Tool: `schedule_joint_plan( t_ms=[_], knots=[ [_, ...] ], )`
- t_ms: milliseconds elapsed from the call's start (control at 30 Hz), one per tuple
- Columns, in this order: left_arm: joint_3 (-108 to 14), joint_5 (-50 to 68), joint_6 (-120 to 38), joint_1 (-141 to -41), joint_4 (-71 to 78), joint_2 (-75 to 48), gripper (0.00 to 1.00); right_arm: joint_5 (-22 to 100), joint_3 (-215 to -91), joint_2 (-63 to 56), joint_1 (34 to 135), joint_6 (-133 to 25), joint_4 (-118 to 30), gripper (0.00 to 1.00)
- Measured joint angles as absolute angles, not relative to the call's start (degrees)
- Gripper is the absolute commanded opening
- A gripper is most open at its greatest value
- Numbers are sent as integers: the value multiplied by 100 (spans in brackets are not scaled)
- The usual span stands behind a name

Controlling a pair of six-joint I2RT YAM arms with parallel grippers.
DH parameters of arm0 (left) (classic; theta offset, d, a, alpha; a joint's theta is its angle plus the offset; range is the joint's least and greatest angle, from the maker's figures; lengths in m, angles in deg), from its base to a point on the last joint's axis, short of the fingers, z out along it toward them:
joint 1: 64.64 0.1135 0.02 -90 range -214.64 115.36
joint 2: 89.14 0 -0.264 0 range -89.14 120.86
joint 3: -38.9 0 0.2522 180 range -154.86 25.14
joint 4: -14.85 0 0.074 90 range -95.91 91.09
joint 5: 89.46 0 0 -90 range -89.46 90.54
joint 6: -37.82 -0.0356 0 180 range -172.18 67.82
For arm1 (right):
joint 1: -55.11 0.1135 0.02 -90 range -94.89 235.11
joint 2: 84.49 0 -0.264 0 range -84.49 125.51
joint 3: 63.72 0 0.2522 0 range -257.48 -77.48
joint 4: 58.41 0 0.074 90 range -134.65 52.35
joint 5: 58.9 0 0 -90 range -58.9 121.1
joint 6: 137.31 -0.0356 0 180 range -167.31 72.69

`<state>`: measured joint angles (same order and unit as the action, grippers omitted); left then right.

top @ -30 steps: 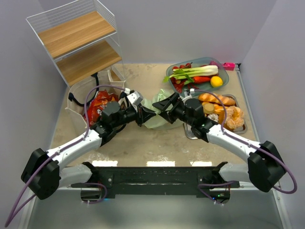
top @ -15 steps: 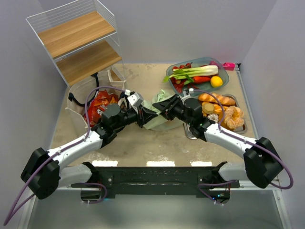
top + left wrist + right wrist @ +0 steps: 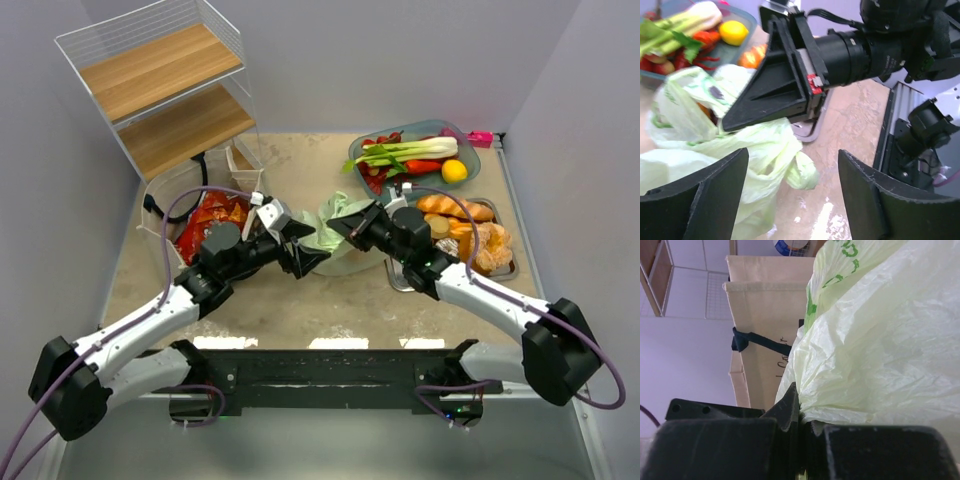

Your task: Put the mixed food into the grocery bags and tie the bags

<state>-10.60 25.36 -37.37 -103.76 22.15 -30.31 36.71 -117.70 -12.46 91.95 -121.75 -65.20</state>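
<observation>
The pale-green grocery bag (image 3: pixel 332 212), mid-bench (image 3: pixel 330 300) and not yet tied, is pinched by the right fingers (image 3: pixel 775 92), the left fingers (image 3: pixel 700 200) gaping beside it; snack packets (image 3: pixel 210 215) fill the canvas tote (image 3: pixel 160 205), while produce (image 3: pixel 410 152) and bread (image 3: pixel 480 240) wait near the far-right corner.

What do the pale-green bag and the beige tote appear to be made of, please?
The pale-green bag looks like thin plastic film: translucent, faintly glossy, finely crinkled. The beige tote looks like matte canvas, judging by its folded hem and flat, stiff wall; its weave is not visible.
</observation>
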Motion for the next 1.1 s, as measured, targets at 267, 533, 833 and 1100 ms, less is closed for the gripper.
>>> schedule_joint_plan(
  t_ms=[267, 533, 833, 1100],
  knots=[
    [-1364, 1564, -3822, -10363, 1804, -3024, 74, 3710, -11764, -1683, 9189, -11357, -6490, 0],
    [-1290, 1843, -3551, -10360, 2208, -2146, 58, 3931, -11663, -1856, 9182, -10745, -6625, 0],
    [-424, 2473, -2635, -10507, 3548, -2036, 57, 4453, -11635, -1816, 9073, -10457, -7172, 0],
    [-621, 2167, -2801, -10520, 2860, -2815, 68, 5389, -11899, -1650, 8634, -10039, -7012, 0]
  ],
)
